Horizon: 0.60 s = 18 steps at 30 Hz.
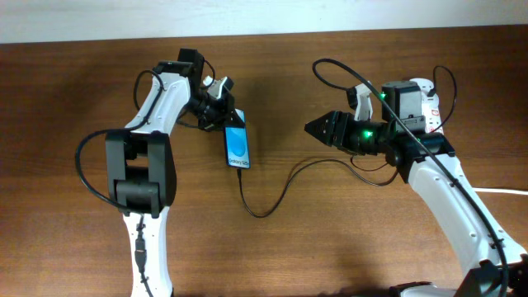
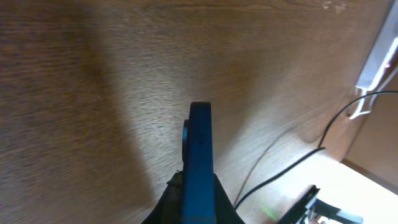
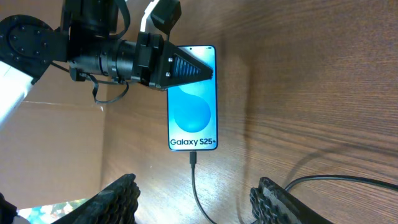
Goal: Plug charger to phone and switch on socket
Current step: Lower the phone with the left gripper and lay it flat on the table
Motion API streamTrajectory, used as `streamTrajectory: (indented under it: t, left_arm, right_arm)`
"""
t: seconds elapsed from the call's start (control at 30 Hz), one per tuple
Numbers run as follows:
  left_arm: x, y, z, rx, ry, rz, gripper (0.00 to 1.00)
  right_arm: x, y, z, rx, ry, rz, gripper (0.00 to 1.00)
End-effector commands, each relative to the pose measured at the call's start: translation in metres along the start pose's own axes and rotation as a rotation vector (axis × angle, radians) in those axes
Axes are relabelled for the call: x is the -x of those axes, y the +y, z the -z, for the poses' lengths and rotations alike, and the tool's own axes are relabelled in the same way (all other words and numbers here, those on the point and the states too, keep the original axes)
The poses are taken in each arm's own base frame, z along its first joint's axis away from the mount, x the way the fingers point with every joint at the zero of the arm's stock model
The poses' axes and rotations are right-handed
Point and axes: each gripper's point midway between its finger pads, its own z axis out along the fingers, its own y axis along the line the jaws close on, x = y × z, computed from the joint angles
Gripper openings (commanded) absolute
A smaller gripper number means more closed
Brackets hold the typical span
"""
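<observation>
Phone is held left of centre just above the table, screen up. It is slim and black-edged, with a bright blue display showing a darker circle and black "Galaxy S25+" lettering. The left tool is clamped on its top end. The charger, a thin black cable, is plugged into its bottom edge. The right tool is spread wide and empty, well apart from it.

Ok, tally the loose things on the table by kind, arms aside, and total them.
phone: 1
charger: 1
socket: 1
Total: 3
</observation>
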Motion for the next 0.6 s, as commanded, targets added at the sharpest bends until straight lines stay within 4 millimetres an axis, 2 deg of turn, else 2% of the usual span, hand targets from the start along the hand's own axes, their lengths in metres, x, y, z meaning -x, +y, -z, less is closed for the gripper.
streamTrajectory:
  t: [0.0, 0.43, 0.57]
  left_arm:
    - [0.002, 0.005, 0.004, 0.048, -0.013, -0.021, 0.01]
    - [-0.002, 0.007, -0.010, 0.135, 0.009, -0.049, 0.02]
    - [-0.005, 0.015, -0.020, 0.138, 0.031, -0.035, 0.02]
  right_arm:
    - [0.002, -0.002, -0.001, -0.009, -0.003, 0.012, 0.63]
    - [0.000, -0.003, -0.001, -0.011, 0.002, 0.007, 0.63]
    - [0.000, -0.003, -0.001, -0.011, 0.002, 0.007, 0.63]
